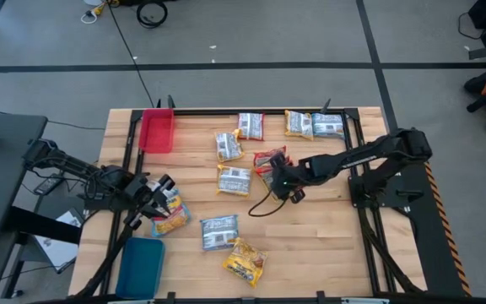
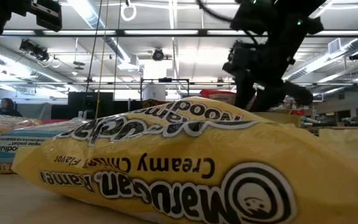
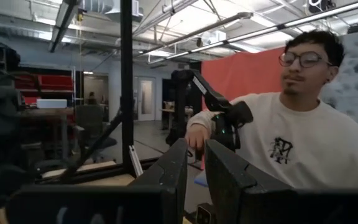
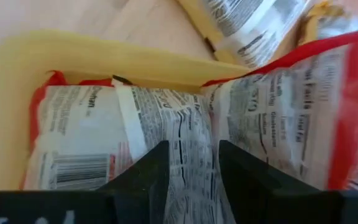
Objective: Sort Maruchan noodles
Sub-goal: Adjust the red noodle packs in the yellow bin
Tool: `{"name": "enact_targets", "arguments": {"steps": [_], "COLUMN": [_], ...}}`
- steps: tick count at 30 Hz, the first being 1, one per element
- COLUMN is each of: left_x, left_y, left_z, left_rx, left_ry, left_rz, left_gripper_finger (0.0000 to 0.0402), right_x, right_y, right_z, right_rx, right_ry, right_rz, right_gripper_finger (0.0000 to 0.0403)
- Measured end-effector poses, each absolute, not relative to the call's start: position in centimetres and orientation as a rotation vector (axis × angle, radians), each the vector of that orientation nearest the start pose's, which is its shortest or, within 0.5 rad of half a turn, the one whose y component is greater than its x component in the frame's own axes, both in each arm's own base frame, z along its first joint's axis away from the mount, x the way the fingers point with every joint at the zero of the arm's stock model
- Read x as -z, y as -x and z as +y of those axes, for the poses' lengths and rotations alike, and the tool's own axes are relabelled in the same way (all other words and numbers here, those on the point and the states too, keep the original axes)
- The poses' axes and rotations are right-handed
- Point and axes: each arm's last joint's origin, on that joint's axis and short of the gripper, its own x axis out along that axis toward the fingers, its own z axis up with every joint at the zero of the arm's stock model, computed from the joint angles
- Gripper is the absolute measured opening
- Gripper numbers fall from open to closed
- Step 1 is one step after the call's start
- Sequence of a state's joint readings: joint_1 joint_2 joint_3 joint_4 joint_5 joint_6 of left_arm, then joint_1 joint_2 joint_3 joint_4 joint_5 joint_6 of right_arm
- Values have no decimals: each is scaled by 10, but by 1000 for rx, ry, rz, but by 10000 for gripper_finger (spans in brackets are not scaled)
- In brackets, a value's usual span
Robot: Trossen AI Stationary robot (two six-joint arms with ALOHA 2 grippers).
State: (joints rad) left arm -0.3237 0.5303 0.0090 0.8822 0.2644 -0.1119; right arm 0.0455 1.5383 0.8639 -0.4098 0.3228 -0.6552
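Near the middle of the high view, the right gripper (image 1: 283,180) hangs over red-edged Maruchan noodles (image 1: 270,160). Its wrist view shows two red-edged packets (image 4: 129,149) lying side by side, with the fingers (image 4: 145,174) parted just above their seam and clamping nothing. That looks like a drop-off or a nudge to settle them.

At lower left of the high view the left gripper (image 1: 154,196) sits beside a blue-edged packet (image 1: 169,221). Its wrist view looks level into the room at a seated person (image 3: 303,143), with the fingers (image 3: 173,180) nearly together and nothing visible between them; I judge it waiting.

Other packets lie scattered over the bench (image 1: 327,245), with a red tray (image 1: 157,131) at upper left and a blue tray (image 1: 140,266) at lower left.

The high view only partly shows the red-edged packets, since the arm covers the rest. The low view's lower half is mostly filled by one yellow packet (image 2: 166,162), which hides the bench behind.
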Motion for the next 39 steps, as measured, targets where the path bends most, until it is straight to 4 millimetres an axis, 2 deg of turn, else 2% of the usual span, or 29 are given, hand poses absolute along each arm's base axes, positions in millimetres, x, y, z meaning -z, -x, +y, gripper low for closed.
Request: {"name": "enact_targets", "arguments": {"steps": [6, 12, 14, 19, 22, 25, 32, 35, 39], "left_x": [-201, -202, -202, -202, -202, -202, -202, -204, -204], "left_y": [-115, -115, -115, -115, -115, -115, -115, -115, -115], "left_z": [-46, -46, -46, -46, -46, -46, -46, -45, -45], "left_rx": [613, 614, 611, 611, 611, 610, 597, 573, 556], "left_ry": [206, 221, 221, 221, 221, 218, 171, 183, 188], "left_rz": [-311, -312, -314, -313, -313, -315, -335, -352, -357], "left_gripper_finger": [62, 62, 62, 62, 62, 62, 62, 62, 62], "right_x": [-162, -160, -165, -192, -206, -211, -181, -166, -157], "right_y": [-290, -287, -285, -275, -268, -261, -245, -238, -234], "right_z": [-1, 6, 11, 35, 47, 54, 52, 45, 34], "right_rx": [-101, -69, -30, 43, 79, 123, 334, 393, 443], "right_ry": [793, 856, 904, 1034, 1063, 1052, 1119, 1140, 1097], "right_rz": [1183, 1220, 1213, 1103, 1027, 951, 695, 590, 477], "right_gripper_finger": [114, 13, 11, 6, 5, 4, 2, 2, 2]}}
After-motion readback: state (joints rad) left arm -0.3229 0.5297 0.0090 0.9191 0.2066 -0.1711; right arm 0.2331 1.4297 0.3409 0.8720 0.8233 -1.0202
